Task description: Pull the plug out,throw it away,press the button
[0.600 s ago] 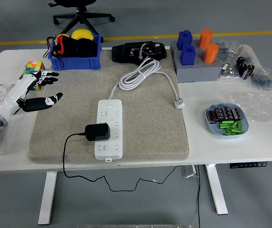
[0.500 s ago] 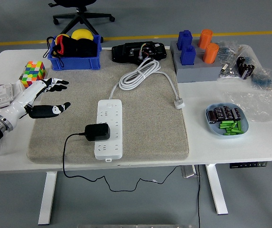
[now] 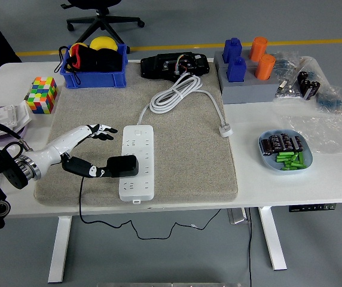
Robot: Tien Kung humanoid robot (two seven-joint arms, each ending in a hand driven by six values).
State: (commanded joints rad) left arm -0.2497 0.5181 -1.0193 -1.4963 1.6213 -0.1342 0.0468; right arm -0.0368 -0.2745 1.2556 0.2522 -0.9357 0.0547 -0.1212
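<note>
Nearest the table edge, the black plug [image 3: 123,165] is sitting in the white power strip [image 3: 137,161] on the grey mat [image 3: 189,167], its black cord [image 3: 84,197] trailing off the front. The left hand [image 3: 90,152] is right beside it with fingers spread, thumb tip about touching the plug's left side but not gripping anything. Further back there's a coiled white cable [image 3: 174,92], a colourful cube [image 3: 42,94] and a blue bin [image 3: 93,78].

Legible text, labels, brands, numbers, signs: none. White power strip [image 3: 138,161]: socket markings too small to read. Black plug adapter [image 3: 123,165]: no readable print. Rubik's cube [image 3: 43,94]: coloured squares only.
</note>
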